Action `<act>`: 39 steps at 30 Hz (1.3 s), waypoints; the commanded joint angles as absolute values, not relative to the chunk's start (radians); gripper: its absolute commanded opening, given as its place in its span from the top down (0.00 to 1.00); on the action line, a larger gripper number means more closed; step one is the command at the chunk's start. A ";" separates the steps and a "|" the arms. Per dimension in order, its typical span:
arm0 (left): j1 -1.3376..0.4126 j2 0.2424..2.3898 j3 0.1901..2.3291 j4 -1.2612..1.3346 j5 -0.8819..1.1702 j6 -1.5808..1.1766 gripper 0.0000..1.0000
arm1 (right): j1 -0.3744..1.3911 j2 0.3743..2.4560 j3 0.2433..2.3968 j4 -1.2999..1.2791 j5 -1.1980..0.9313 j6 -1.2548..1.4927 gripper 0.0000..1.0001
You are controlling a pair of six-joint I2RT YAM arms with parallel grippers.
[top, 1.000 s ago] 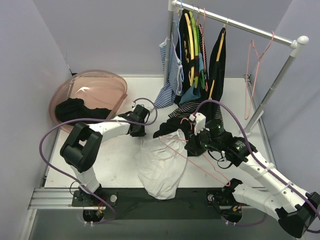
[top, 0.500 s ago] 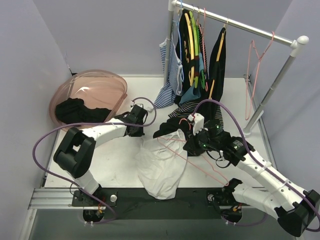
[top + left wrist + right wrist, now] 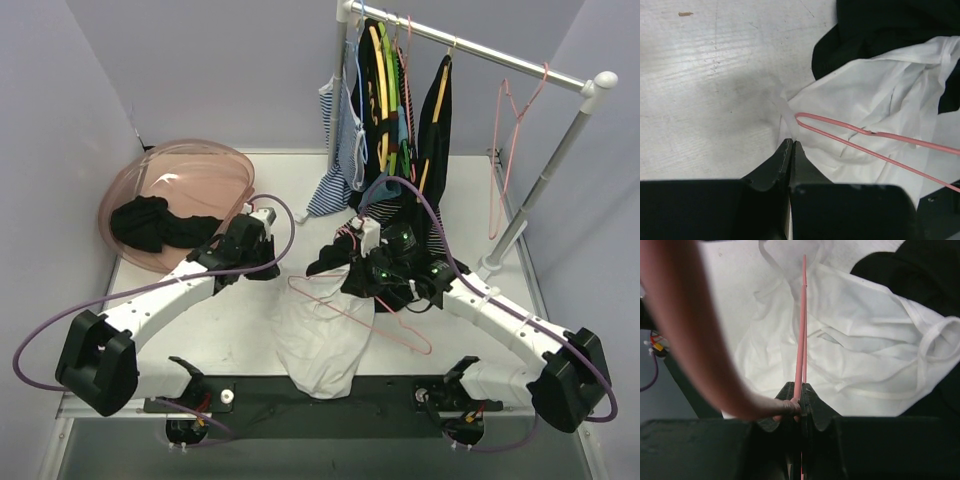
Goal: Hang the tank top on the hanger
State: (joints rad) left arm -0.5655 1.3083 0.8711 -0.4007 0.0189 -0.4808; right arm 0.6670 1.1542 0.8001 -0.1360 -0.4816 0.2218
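Observation:
The white tank top point(image 3: 318, 345) lies crumpled on the table, its lower end hanging over the near edge. My left gripper point(image 3: 268, 268) is shut on one thin strap point(image 3: 785, 111) at the top's upper left corner. The top also shows in the left wrist view point(image 3: 880, 95). My right gripper point(image 3: 358, 285) is shut on the pale-pink hanger point(image 3: 400, 335) and holds it low over the top. The hanger wire point(image 3: 802, 325) runs from the jaws across the white cloth point(image 3: 870, 355). The hanger's far end point(image 3: 865, 134) lies close to the left jaws.
A black garment point(image 3: 330, 255) lies on the table beside the tank top, under my right wrist. A pink basin point(image 3: 190, 180) with dark cloth stands at the back left. A clothes rail point(image 3: 500, 55) at the back right carries several hung garments and a spare pink hanger point(image 3: 515, 130).
My right gripper has carried the hanger left and farther over the tank top. My left gripper has closed on the strap and risen.

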 commanded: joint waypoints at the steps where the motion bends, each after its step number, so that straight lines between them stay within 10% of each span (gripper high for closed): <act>1: -0.543 1.235 0.861 -0.383 0.141 -0.466 1.00 | 0.663 1.207 0.876 0.029 -0.567 0.276 1.00; 12: -0.485 1.154 0.883 -0.448 0.225 -0.456 1.00 | 0.670 1.312 0.850 0.304 -0.647 0.390 1.00; 17: -0.401 1.066 0.931 -0.569 0.360 -0.292 0.37 | 0.666 1.234 0.778 0.394 -0.638 0.387 1.00; 20: -0.335 1.003 0.989 -0.638 0.483 -0.168 0.20 | 0.664 1.194 0.747 0.423 -0.653 0.365 1.00; 39: -0.558 1.092 1.051 -0.640 0.939 0.392 0.16 | 0.756 1.120 0.770 0.284 -0.888 -0.070 1.00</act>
